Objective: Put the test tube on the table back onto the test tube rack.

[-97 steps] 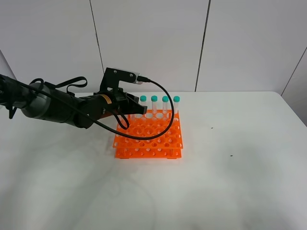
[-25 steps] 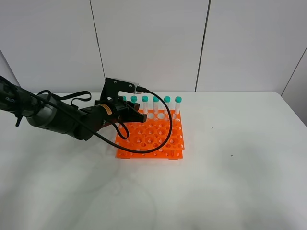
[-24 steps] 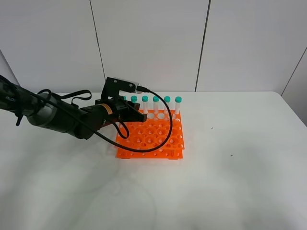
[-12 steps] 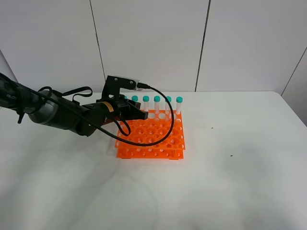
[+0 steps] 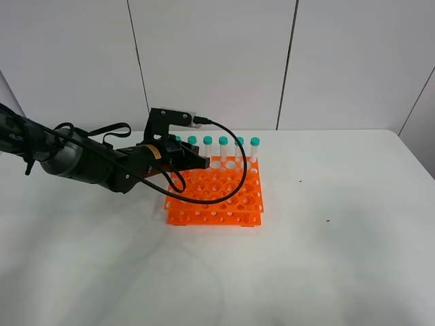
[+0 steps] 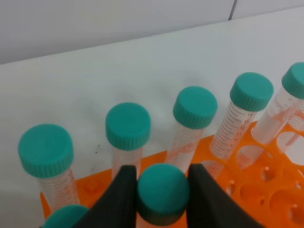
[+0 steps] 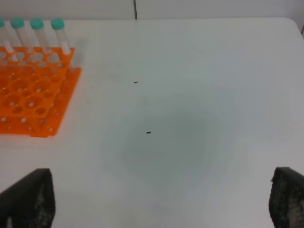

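Over the last second the orange test tube rack (image 5: 215,192) has slid slightly right with our left claw (image 6: 161,190) — pinched on the test tube (image 6: 163,192) cap, second row. Seating looks near; right claw (image 7: 156,199) spread wide above bare desk (image 7: 199,95).

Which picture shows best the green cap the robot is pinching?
The left wrist view: the test tube fills the foreground, its teal cap squeezed between the left gripper's two black fingers. From the high view, the arm hides that tube. The right wrist view shows only other tubes in the test tube rack.
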`<state>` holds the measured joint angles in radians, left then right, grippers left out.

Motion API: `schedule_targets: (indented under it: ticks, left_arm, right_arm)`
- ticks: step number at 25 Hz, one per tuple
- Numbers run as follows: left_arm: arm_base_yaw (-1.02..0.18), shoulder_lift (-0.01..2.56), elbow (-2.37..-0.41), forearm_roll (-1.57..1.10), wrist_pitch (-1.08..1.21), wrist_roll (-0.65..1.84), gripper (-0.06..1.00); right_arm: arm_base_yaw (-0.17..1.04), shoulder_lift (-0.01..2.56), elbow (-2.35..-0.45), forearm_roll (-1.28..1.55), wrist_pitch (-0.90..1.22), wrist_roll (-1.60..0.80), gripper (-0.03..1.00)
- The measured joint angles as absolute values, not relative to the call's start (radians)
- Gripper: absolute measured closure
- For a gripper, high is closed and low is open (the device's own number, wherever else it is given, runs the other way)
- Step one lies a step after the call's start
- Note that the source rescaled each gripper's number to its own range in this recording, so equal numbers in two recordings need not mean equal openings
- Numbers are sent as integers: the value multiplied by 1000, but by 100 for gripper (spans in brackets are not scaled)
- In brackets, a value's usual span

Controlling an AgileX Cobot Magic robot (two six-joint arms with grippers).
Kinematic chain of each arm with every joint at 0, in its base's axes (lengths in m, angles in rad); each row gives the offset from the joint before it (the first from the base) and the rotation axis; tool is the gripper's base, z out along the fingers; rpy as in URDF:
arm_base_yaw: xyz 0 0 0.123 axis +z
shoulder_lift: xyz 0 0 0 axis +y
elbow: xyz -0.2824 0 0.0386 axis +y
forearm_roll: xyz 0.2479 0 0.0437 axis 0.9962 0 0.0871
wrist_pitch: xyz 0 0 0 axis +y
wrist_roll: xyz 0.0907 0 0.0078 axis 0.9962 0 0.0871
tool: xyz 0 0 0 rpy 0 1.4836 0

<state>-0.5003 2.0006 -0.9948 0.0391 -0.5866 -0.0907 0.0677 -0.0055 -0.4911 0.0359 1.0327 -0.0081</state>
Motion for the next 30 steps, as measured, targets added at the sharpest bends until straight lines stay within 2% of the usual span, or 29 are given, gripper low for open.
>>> schedule_targets:
  ticks: [11,13,16,18,20,25,30]
  left_arm:
    - [-500,2018,-996,39,-604,-83,94]
    - [-500,2018,-996,39,-604,-83,85]
    - [-500,2015,-996,40,-594,-94,58]
    - [-500,2002,-996,41,-583,-100,49]
    - [-500,1980,-996,42,-563,-106,46]
    - [-500,1904,-996,42,-503,-116,44]
    - [-500,1754,-995,42,-350,-117,43]
  right_arm:
    - [68,-6,-491,36,1033,-8,-3]
    - [68,-6,-491,36,1033,-8,-3]
    - [68,-6,-491,36,1033,-8,-3]
    - [68,-6,-491,36,1033,-8,-3]
    - [68,-6,-491,36,1033,-8,-3]
    - [68,-6,-491,36,1033,-8,-3]
    - [68,-6,-491,36,1033,-8,-3]
